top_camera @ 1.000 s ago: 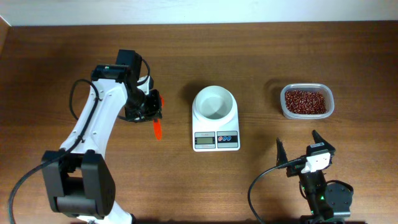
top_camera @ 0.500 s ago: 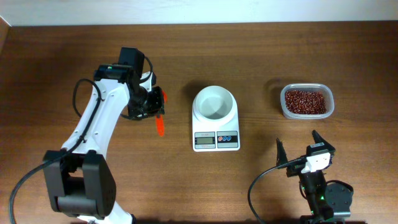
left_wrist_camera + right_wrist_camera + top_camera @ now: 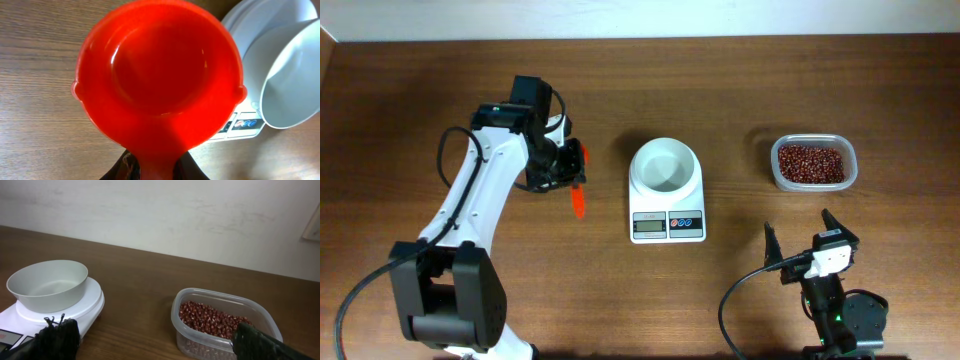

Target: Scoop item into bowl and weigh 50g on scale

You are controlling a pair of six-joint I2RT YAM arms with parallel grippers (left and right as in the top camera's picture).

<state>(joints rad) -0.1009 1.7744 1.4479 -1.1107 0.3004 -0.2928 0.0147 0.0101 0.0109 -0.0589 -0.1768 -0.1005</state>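
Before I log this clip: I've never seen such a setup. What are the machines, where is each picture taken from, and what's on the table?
These are two robot arms at a wooden table, each ending in a two-finger gripper. One picture looks straight down from a fixed camera; the other two come from cameras on the wrists. The left gripper holds an empty red scoop, which fills its wrist view. The right gripper is open, holding nothing. In the middle, an empty white bowl sits on a kitchen scale. On the right arm's side stands a clear plastic tub of red-brown beans.
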